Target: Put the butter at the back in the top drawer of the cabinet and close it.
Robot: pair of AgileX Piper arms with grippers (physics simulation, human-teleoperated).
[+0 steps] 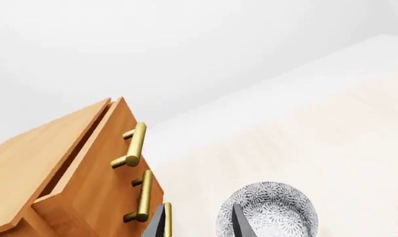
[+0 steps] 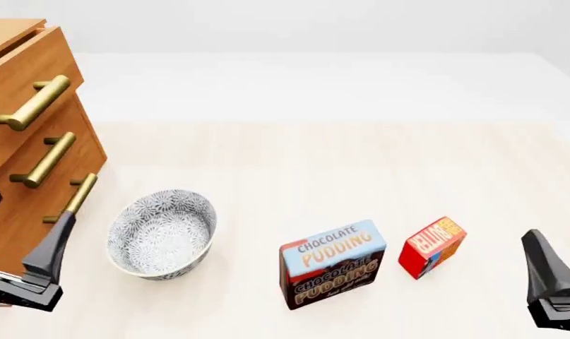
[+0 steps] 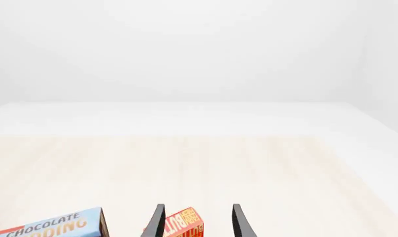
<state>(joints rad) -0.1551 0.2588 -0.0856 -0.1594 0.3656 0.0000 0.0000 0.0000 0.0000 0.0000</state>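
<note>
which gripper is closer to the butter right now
Right. The right gripper sits just near-side and right of the butter, its open jaws lined up on the box. The left gripper is far across the table by the cabinet and bowl.

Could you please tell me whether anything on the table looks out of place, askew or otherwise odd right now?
The top drawer of the cabinet is already pulled partly out, its front proud of the drawers below. The butter and the pudding box sit slightly skewed to the table edge, and the bowl stands upright. Nothing looks spilled or damaged.
</note>
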